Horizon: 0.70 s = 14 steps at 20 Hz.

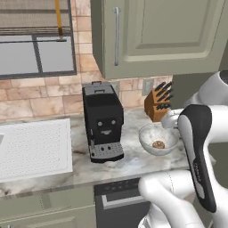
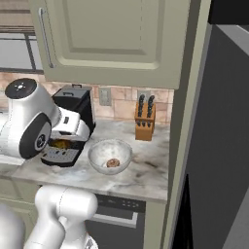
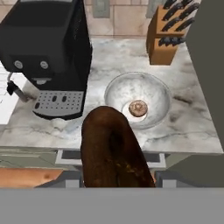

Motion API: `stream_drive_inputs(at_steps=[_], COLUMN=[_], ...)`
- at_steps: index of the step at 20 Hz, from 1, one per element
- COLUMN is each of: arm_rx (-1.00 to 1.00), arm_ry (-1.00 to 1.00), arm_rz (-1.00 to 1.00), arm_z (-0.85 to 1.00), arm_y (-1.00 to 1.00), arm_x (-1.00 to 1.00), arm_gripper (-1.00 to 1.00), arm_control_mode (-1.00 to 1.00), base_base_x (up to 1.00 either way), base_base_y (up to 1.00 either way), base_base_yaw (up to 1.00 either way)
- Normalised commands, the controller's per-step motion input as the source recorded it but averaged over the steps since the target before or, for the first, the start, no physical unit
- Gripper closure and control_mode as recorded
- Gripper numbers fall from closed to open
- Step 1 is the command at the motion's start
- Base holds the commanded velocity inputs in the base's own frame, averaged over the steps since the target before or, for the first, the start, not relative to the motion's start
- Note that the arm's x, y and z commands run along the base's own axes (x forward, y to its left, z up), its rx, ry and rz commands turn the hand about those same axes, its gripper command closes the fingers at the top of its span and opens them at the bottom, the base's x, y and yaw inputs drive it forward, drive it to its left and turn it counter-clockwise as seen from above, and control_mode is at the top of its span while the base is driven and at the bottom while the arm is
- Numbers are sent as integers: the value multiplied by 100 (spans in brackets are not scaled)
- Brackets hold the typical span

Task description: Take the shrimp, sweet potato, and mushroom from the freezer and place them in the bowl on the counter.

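In the hand view a long dark-brown sweet potato (image 3: 111,146) stands between my fingertips, with my gripper (image 3: 116,179) shut on it, above the front edge of the counter (image 3: 192,124). Just beyond it sits the mottled whitish bowl (image 3: 153,87), and a small round brown mushroom (image 3: 138,108) lies inside. In the right base view my hand hangs left of the bowl (image 2: 99,151), and a bit of the sweet potato (image 2: 61,144) shows under it. The bowl (image 1: 149,133) also appears in the left base view. The dark grey freezer (image 2: 223,121) stands at the right. The shrimp is out of view.
A black coffee machine (image 1: 102,122) stands left of the bowl and a wooden knife block (image 1: 158,104) behind it. A dark dishwasher (image 2: 119,214) sits under the counter. Green wall cabinets (image 1: 156,35) hang overhead. A white ribbed drainboard (image 1: 33,147) lies far left.
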Motion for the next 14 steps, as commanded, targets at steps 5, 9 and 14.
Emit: stream_drive_inputs(at_steps=[5, 9, 14], arm_rx=[2, 0, 0], arm_ry=[15, 13, 4], arm_rz=[0, 0, 0], arm_z=[-53, -89, -95], arm_y=[-42, -7, 0], arm_x=[75, 63, 48], arm_gripper=[100, 100, 100], arm_control_mode=[-100, -100, -100], base_base_x=[0, 0, 0], base_base_y=[0, 0, 0], base_base_yaw=[0, 0, 0])
